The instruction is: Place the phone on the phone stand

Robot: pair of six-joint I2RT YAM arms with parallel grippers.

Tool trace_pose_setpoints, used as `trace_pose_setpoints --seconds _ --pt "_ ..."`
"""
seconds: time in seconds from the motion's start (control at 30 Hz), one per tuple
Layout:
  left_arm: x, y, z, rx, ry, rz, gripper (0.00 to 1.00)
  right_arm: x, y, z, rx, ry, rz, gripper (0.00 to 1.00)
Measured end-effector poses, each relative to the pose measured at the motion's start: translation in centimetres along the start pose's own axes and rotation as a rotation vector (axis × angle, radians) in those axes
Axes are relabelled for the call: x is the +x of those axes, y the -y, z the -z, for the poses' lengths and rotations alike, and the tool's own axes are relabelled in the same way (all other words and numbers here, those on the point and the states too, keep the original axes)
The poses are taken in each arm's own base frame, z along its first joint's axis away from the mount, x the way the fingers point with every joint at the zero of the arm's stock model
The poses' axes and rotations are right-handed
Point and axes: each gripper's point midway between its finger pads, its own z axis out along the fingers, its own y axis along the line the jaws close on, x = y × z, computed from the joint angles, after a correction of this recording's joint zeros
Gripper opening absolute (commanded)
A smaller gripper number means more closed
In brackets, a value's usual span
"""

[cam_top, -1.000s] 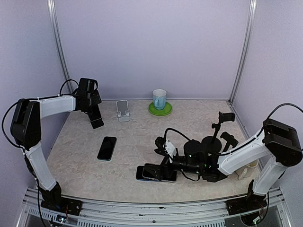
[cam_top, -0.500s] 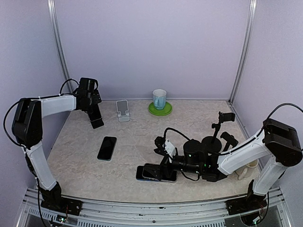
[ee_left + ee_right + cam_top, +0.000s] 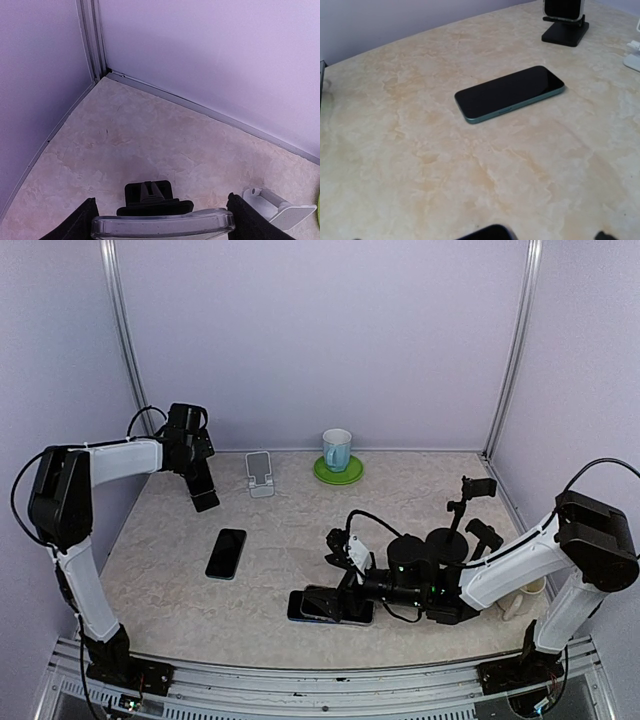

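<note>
Nothing has moved: left jaws pinch the clear-cased phone (image 3: 162,223) above the black plastic phone stand (image 3: 150,196); right jaws stand spread.

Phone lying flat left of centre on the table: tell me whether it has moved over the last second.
No. The phone lies at the same spot and angle, just as far in front of the white stand as before.

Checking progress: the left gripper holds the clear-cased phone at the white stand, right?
Not quite. The left gripper holds the clear-cased phone at the black stand; the white stand sits apart to one side, as the left wrist view shows.
</note>
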Motion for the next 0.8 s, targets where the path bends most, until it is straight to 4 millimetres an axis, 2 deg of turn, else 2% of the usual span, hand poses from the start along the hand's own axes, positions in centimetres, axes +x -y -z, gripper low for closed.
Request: trace_pose_setpoints --seconds 0.37,0.57,0.8 --pt "0.0 0.0 -0.6 -0.014 0.002 -0.001 0.73 0.0 0.0 0.0 -0.001 0.000 0.000 1.00" --pt "-0.2 -1.0 -1.4 -0.034 0.000 0.014 0.76 0.0 0.0 0.0 -0.001 0.000 0.000 1.00" --pt "-0.2 -1.0 -1.6 -0.037 0.001 0.020 0.77 0.0 0.0 0.0 -0.001 0.000 0.000 1.00"
